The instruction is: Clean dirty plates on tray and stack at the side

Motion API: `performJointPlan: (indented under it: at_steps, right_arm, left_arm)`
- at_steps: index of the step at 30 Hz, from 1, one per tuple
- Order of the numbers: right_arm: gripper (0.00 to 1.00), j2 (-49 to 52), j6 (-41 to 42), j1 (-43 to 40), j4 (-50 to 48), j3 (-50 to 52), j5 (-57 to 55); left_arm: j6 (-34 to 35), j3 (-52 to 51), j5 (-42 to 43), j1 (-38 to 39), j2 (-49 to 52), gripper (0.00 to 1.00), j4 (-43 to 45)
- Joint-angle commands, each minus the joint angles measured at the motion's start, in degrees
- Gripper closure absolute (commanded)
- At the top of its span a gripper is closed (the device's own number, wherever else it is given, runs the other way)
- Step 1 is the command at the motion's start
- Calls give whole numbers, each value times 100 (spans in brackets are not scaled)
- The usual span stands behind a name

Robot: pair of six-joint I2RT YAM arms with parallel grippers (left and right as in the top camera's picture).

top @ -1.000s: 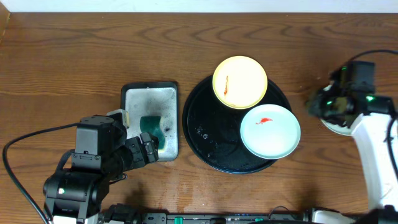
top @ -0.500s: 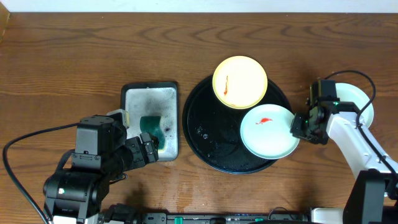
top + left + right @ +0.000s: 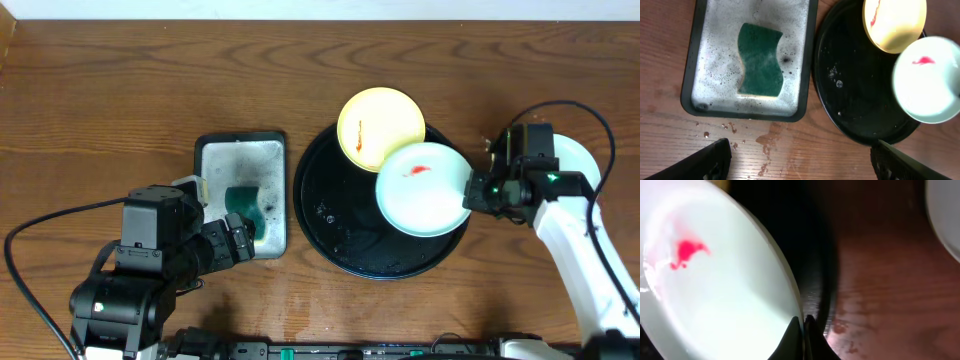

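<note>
The round black tray (image 3: 340,225) lies mid-table. A pale yellow plate (image 3: 372,120) with a red smear sits at its far edge. My right gripper (image 3: 472,192) is shut on the right rim of a mint-blue plate (image 3: 420,190) with a red smear and holds it lifted, overlapping the yellow plate. In the right wrist view the fingers (image 3: 802,327) pinch that plate's rim (image 3: 720,295). Another pale plate (image 3: 578,165) lies on the table at the right, partly hidden by my right arm. My left gripper (image 3: 800,160) is open and empty above the small tray with the green sponge.
A small rectangular dark-rimmed tray (image 3: 212,150) with soapy water and a green sponge (image 3: 243,203) stands left of the black tray. Water droplets lie on the wood (image 3: 767,140) in front of it. My left arm is at the front left.
My right gripper moved left to the mint-blue plate, shut on its rim and lifted it up and left, over the yellow plate. The left arm has not moved.
</note>
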State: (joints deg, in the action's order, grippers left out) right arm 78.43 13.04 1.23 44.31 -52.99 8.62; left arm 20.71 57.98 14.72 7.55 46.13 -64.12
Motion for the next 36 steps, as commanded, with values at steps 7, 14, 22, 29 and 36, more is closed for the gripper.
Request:
performJointPlan:
  at_steps: [7, 14, 22, 29, 36]
  right_arm:
    - [99, -114, -1285, 623, -24, -92, 1001]
    - [99, 350, -1128, 1497, -424, 26, 76]
    - [99, 1344, -1449, 1762, -1434, 103, -470]
    - [67, 966, -1469, 1755, -1709, -142, -822]
    - [61, 481, 1029, 1753, -739, -164, -533]
  left_arm:
    - [-74, 11, 26, -26, -15, 11, -13]
    - [-74, 11, 26, -26, -15, 11, -13]
    - [-74, 11, 26, -26, -15, 10, -13]
    - [-74, 11, 26, -26, -15, 10, -13]
    - [-52, 11, 26, -26, -15, 10, 79]
